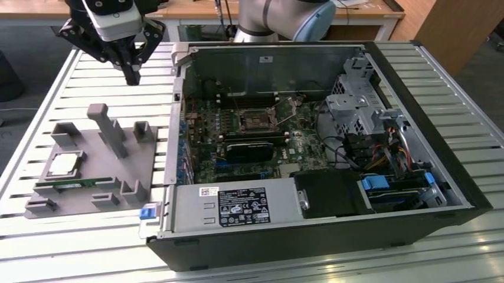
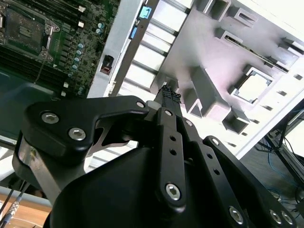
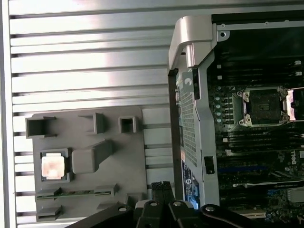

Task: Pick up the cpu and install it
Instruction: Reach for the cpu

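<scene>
The cpu [image 1: 65, 165], a flat square chip with a shiny top, lies in a square pocket of the grey holder plate [image 1: 93, 160] on the exterior view's left. Both wrist views show the cpu [image 3: 52, 167] [image 2: 251, 87] resting there untouched. My gripper [image 1: 131, 75] hangs high over the slatted table, beyond the plate's far edge and beside the open computer case. Its black fingers are shut together with nothing between them, as its tip [image 3: 162, 186] [image 2: 168, 93] shows in both wrist views. The bare cpu socket [image 1: 256, 121] [image 3: 262, 107] sits on the motherboard inside the case.
A green memory stick [image 1: 75, 184] lies in a slot of the plate near its front. Tall grey posts [image 1: 110, 132] rise from the plate. The case's metal wall [image 1: 179, 118] stands between plate and motherboard. A black ribbed block [image 1: 248, 150] sits below the socket.
</scene>
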